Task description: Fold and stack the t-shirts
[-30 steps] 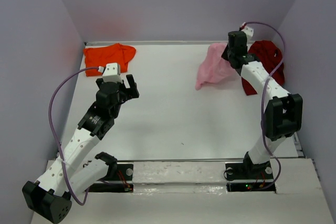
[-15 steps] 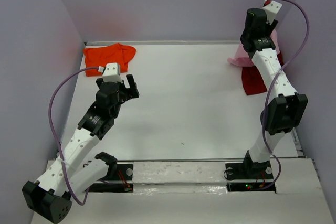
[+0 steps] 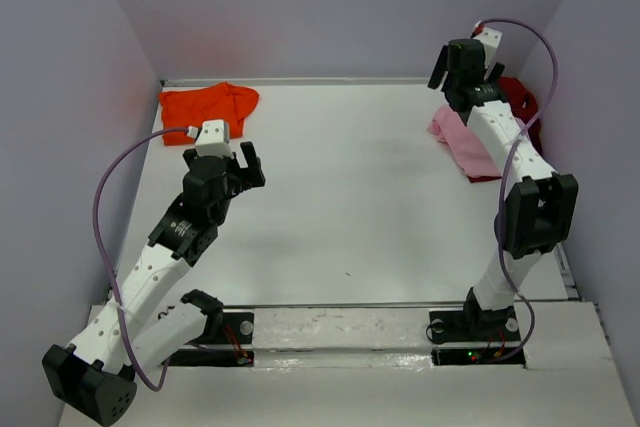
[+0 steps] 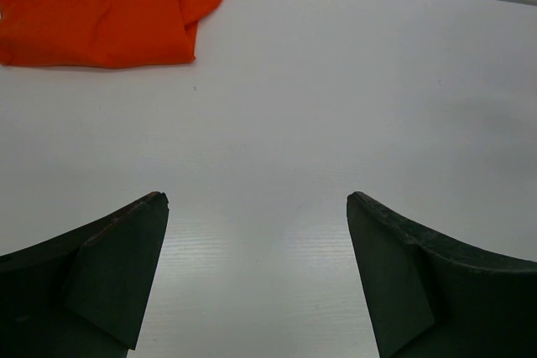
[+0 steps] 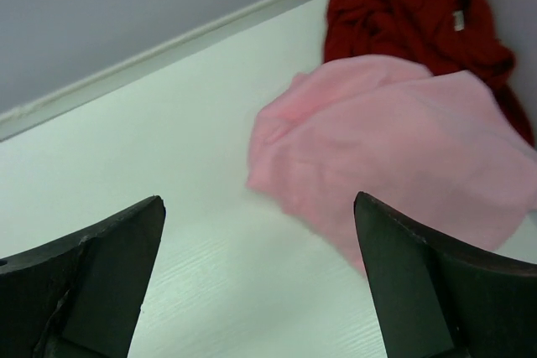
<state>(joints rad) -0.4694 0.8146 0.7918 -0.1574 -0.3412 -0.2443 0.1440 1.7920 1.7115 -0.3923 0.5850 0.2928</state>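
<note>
Three soft cloth shirts rest on the white bench (image 3: 340, 197): the bright orange t-shirt (image 3: 208, 100) in the far left corner, the light pink t-shirt (image 3: 465, 142) far right, partly over the crumpled dark red t-shirt (image 3: 515, 97). The left pincer (image 4: 256, 199) and right pincer (image 5: 256, 203) gape wide, empty.

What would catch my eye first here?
The bright orange t-shirt lying in the far left corner of the white table. In the far right corner a pink t-shirt lies heaped partly over a dark red t-shirt, with the right gripper open above them.
</note>
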